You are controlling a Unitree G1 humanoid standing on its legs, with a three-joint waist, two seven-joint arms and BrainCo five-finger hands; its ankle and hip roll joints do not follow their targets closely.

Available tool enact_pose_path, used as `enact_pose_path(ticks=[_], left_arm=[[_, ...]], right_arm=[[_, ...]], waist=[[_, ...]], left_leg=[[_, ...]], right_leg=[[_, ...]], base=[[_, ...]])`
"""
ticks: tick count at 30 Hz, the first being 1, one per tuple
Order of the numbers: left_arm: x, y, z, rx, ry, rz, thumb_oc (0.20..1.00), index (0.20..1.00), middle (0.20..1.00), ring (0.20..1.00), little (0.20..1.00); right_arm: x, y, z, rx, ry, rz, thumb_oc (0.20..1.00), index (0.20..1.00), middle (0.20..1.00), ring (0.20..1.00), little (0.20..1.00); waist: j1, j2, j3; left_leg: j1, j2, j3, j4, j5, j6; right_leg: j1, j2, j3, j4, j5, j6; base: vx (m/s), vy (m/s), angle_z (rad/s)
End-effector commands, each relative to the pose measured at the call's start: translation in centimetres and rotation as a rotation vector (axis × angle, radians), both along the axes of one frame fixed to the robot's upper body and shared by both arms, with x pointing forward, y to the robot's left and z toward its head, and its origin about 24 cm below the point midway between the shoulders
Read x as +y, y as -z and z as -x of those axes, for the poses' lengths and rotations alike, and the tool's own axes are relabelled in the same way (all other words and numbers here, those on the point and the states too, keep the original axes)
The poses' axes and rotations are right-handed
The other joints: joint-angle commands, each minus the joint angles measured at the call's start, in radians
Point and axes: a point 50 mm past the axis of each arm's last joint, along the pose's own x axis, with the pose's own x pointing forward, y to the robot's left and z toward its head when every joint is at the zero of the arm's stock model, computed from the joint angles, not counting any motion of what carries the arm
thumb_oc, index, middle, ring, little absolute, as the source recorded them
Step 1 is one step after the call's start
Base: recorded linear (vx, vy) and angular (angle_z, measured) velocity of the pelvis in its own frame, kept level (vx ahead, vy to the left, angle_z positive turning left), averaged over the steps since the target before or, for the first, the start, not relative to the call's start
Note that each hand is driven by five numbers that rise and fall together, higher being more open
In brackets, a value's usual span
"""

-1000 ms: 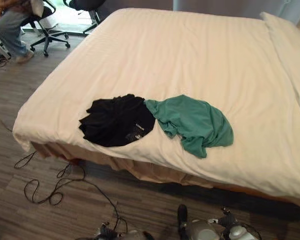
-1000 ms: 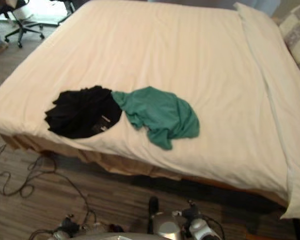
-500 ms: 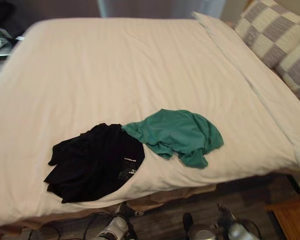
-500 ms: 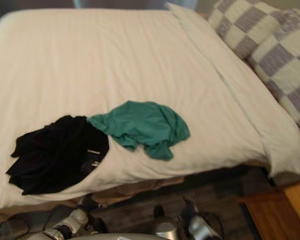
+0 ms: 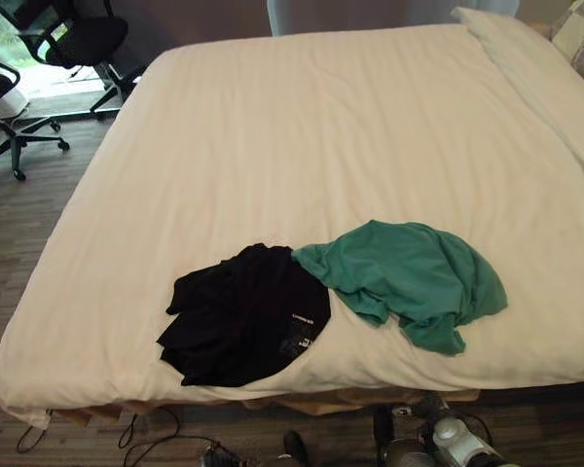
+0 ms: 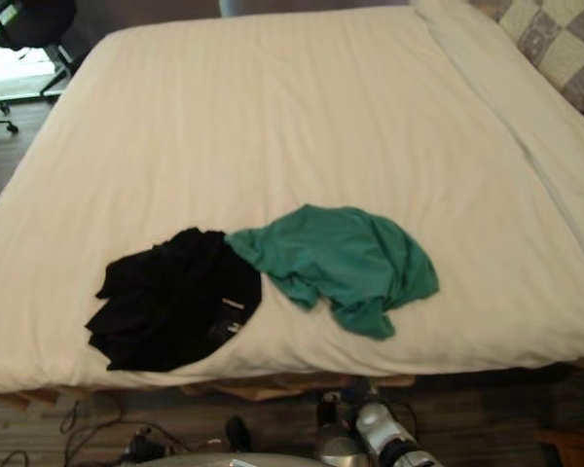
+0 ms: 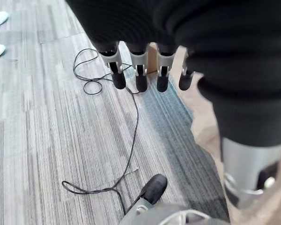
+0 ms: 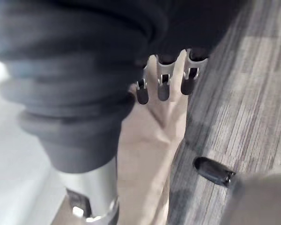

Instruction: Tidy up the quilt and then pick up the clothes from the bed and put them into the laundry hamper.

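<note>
A black garment (image 5: 243, 316) and a green shirt (image 5: 404, 277) lie crumpled side by side near the front edge of the bed (image 5: 302, 126), their edges touching, the black one to the left. The cream quilt (image 6: 273, 117) under them looks spread flat, with only light wrinkles. No hamper appears in the eye views.

The left hand (image 7: 140, 70) hangs low over the wood floor (image 7: 47, 131) beside the bed, fingers straight and apart, holding nothing. The right hand (image 8: 164, 79) hangs likewise by the bed's draped edge, fingers loose and empty.

Both clothes seem light, soft and limp; they would likely sag and trail if lifted by a corner. A gathered fold near the middle of each heap, where the cloth bunches highest, looks the surest place to pinch, taking care not to catch the quilt beneath.
</note>
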Motion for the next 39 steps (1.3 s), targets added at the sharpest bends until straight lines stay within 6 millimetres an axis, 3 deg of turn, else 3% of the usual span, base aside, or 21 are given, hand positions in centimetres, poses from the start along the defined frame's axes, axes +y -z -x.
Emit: enact_pose_path(ticks=[1, 6, 9, 10, 11, 12, 15, 16, 17, 19, 21, 22, 23, 25, 27, 29, 30, 31, 34, 37, 39], left_arm=[[1.1, -0.5, -2.2, -0.017, -0.005, -0.058, 1.000, 1.000, 1.000, 1.000, 1.000], [4.4, -0.7, 1.6, 0.056, -0.214, -0.115, 1.000, 1.000, 1.000, 1.000, 1.000], [9.7, -2.4, 4.6, 0.079, -0.405, -0.258, 1.000, 1.000, 1.000, 1.000, 1.000], [9.7, -2.4, 4.6, 0.079, -0.405, -0.258, 1.000, 1.000, 1.000, 1.000, 1.000], [11.9, -3.5, 4.6, 0.037, -0.466, -0.310, 1.000, 1.000, 1.000, 1.000, 1.000], [15.0, -5.5, 4.0, -0.039, -0.505, -0.394, 1.000, 1.000, 1.000, 1.000, 1.000], [16.7, -6.8, 3.7, -0.096, -0.527, -0.443, 1.000, 1.000, 1.000, 1.000, 1.000], [20.8, -11.1, 1.4, -0.306, -0.538, -0.576, 1.000, 1.000, 1.000, 1.000, 1.000], [20.8, -11.1, 1.5, -0.306, -0.538, -0.576, 1.000, 1.000, 1.000, 1.000, 1.000], [22.8, -15.1, -1.2, -0.504, -0.467, -0.669, 1.000, 1.000, 1.000, 1.000, 1.000], [24.0, -20.2, -4.2, -0.730, -0.359, -0.754, 1.000, 1.000, 1.000, 1.000, 1.000], [23.5, -22.5, -6.2, -0.858, -0.275, -0.743, 1.000, 1.000, 1.000, 1.000, 1.000], [21.7, -25.1, -9.0, -1.054, -0.173, -0.706, 1.000, 1.000, 1.000, 1.000, 1.000], [20.6, -26.1, -10.2, -1.131, -0.125, -0.669, 1.000, 1.000, 1.000, 1.000, 1.000], [17.9, -27.4, -12.3, -1.229, 0.021, -0.602, 1.000, 1.000, 1.000, 1.000, 1.000], [15.5, -27.6, -13.8, -1.262, 0.137, -0.544, 1.000, 1.000, 1.000, 1.000, 1.000], [13.1, -26.6, -15.4, -1.266, 0.201, -0.463, 1.000, 1.000, 1.000, 1.000, 1.000], [13.1, -26.6, -15.5, -1.267, 0.201, -0.462, 1.000, 1.000, 1.000, 1.000, 1.000], [8.2, -24.4, -18.4, -1.213, 0.346, -0.331, 1.000, 1.000, 1.000, 1.000, 1.000], [6.1, -23.6, -19.7, -1.187, 0.410, -0.284, 1.000, 1.000, 1.000, 1.000, 1.000], [3.9, -23.8, -21.6, -1.203, 0.459, -0.261, 1.000, 1.000, 1.000, 1.000, 1.000]], right_arm=[[-1.6, 1.0, 2.6, 0.086, 0.175, 0.006, 1.000, 1.000, 1.000, 1.000, 1.000], [-3.2, 1.6, 5.7, 0.108, 0.460, -0.038, 1.000, 1.000, 1.000, 1.000, 1.000], [-5.5, 1.2, 7.5, 0.044, 0.679, -0.029, 1.000, 1.000, 1.000, 1.000, 1.000], [-5.5, 1.2, 7.5, 0.044, 0.679, -0.029, 1.000, 1.000, 1.000, 1.000, 1.000], [-6.7, 0.7, 7.5, 0.000, 0.715, -0.010, 1.000, 1.000, 1.000, 1.000, 1.000], [-8.5, -0.7, 6.9, -0.116, 0.744, 0.020, 1.000, 1.000, 1.000, 1.000, 1.000], [-9.4, -1.6, 6.6, -0.178, 0.743, 0.039, 1.000, 1.000, 1.000, 1.000, 1.000], [-12.5, -5.0, 5.2, -0.376, 0.707, 0.112, 1.000, 1.000, 1.000, 1.000, 1.000], [-12.4, -5.0, 5.3, -0.375, 0.706, 0.111, 1.000, 1.000, 1.000, 1.000, 1.000], [-14.4, -7.4, 4.3, -0.464, 0.607, 0.219, 1.000, 1.000, 1.000, 1.000, 1.000], [-15.7, -9.9, 2.8, -0.488, 0.346, 0.390, 1.000, 1.000, 1.000, 1.000, 1.000], [-16.3, -11.6, 1.8, -0.537, 0.260, 0.452, 1.000, 1.000, 1.000, 1.000, 1.000], [-16.7, -13.6, 0.5, -0.595, 0.163, 0.525, 1.000, 1.000, 1.000, 1.000, 1.000], [-16.6, -14.7, -0.4, -0.626, 0.105, 0.562, 1.000, 1.000, 1.000, 1.000, 1.000], [-16.0, -16.6, -2.1, -0.690, -0.008, 0.612, 1.000, 1.000, 1.000, 1.000, 1.000], [-15.1, -17.9, -3.6, -0.745, -0.079, 0.635, 1.000, 1.000, 1.000, 1.000, 1.000], [-13.6, -19.1, -5.4, -0.816, -0.146, 0.632, 1.000, 1.000, 1.000, 1.000, 1.000], [-13.7, -19.2, -5.4, -0.816, -0.145, 0.634, 1.000, 1.000, 1.000, 1.000, 1.000], [-10.1, -21.9, -8.5, -0.967, -0.279, 0.613, 1.000, 1.000, 1.000, 1.000, 1.000], [-8.1, -23.7, -9.9, -1.066, -0.344, 0.597, 1.000, 1.000, 1.000, 1.000, 1.000], [-6.0, -25.6, -11.4, -1.170, -0.401, 0.577, 1.000, 1.000, 1.000, 1.000, 1.000]], waist=[[-0.018, -0.042, 0.018], [-0.044, -0.022, -0.025], [-0.057, -0.023, -0.039], [-0.057, -0.023, -0.042], [-0.059, -0.023, -0.042], [-0.061, -0.027, -0.042], [-0.064, -0.027, -0.045], [-0.067, -0.028, -0.041], [-0.068, -0.028, -0.044], [-0.062, -0.031, -0.041], [-0.052, -0.034, -0.043], [-0.046, -0.038, -0.043], [-0.042, -0.041, -0.047], [-0.041, -0.042, -0.051], [-0.035, -0.044, -0.052], [-0.036, -0.047, -0.055], [-0.042, -0.049, -0.056], [-0.040, -0.048, -0.055], [-0.058, -0.053, -0.034], [-0.071, -0.054, -0.014], [-0.082, -0.059, 0.021]], left_leg=[[-0.034, 0.045, 0.008, 0.085, -0.012, -0.046], [0.039, 0.032, 0.014, -0.030, -0.013, -0.035], [0.061, 0.021, 0.020, -0.030, -0.028, -0.036], [0.057, 0.021, 0.020, -0.030, -0.026, -0.036], [0.061, 0.017, 0.017, -0.030, -0.030, -0.036], [0.062, 0.012, 0.014, -0.030, -0.032, -0.037], [0.059, 0.011, 0.012, -0.030, -0.032, -0.037], [0.068, 0.004, 0.006, -0.030, -0.039, -0.036], [0.063, 0.004, 0.006, -0.030, -0.035, -0.036], [0.068, 0.003, 0.005, -0.030, -0.039, -0.035], [0.066, 0.006, 0.007, -0.030, -0.038, -0.034], [0.069, 0.006, 0.005, -0.030, -0.042, -0.033], [0.071, 0.005, 0.000, -0.030, -0.043, -0.031], [0.066, 0.006, -0.004, -0.030, -0.040, -0.030], [0.071, 0.005, -0.011, -0.030, -0.046, -0.028], [0.069, 0.008, -0.012, -0.030, -0.041, -0.025], [0.071, 0.010, -0.009, -0.030, -0.042, -0.023], [0.071, 0.010, -0.008, -0.030, -0.043, -0.023], [0.072, 0.014, 0.007, -0.030, -0.043, -0.019], [0.071, 0.016, 0.021, -0.030, -0.046, -0.019], [0.042, 0.022, 0.034, -0.030, -0.032, -0.019]], right_leg=[[0.044, -0.060, 0.012, 0.000, -0.118, 0.064], [0.038, -0.061, 0.001, 0.000, -0.096, 0.081], [0.046, -0.080, -0.004, 0.000, -0.079, 0.099], [0.042, -0.079, -0.003, 0.000, -0.077, 0.098], [0.047, -0.086, -0.007, 0.000, -0.075, 0.104], [0.048, -0.094, -0.009, 0.000, -0.068, 0.112], [0.046, -0.097, -0.010, 0.000, -0.064, 0.115], [0.055, -0.108, -0.016, 0.000, -0.061, 0.126], [0.050, -0.107, -0.016, 0.000, -0.058, 0.125], [0.055, -0.112, -0.020, 0.000, -0.058, 0.131], [0.054, -0.115, -0.026, 0.000, -0.057, 0.135], [0.058, -0.117, -0.027, 0.000, -0.061, 0.137], [0.063, -0.120, -0.031, 0.000, -0.062, 0.138], [0.060, -0.120, -0.031, 0.000, -0.059, 0.136], [0.068, -0.122, -0.037, 0.000, -0.067, 0.136], [0.067, -0.121, -0.037, 0.000, -0.066, 0.132], [0.066, -0.120, -0.032, 0.000, -0.068, 0.129], [0.065, -0.120, -0.032, 0.000, -0.068, 0.129], [0.056, -0.113, -0.014, 0.000, -0.069, 0.124], [0.043, -0.108, 0.000, 0.000, -0.069, 0.123], [0.001, -0.103, 0.020, 0.001, -0.051, 0.123]], base=[[-0.05, 0.131, 0.08], [0.01, 0.136, 0.05], [0.05, 0.143, -0.01], [0.02, 0.084, -0.06], [0.01, 0.081, -0.03], [0.00, 0.081, 0.01], [0.01, 0.052, 0.01], [0.01, 0.056, 0.02], [0.02, 0.067, 0.09], [-0.01, 0.002, 0.20], [-0.02, -0.024, 0.09], [0.01, -0.030, 0.09], [0.02, -0.024, 0.14], [0.00, -0.021, 0.18], [0.03, -0.026, 0.16], [0.02, -0.042, 0.01], [0.01, -0.037, 0.00], [0.03, -0.037, 0.02], [-0.01, -0.032, -0.01], [-0.05, -0.033, -0.17], [-0.21, -0.050, -0.30]])
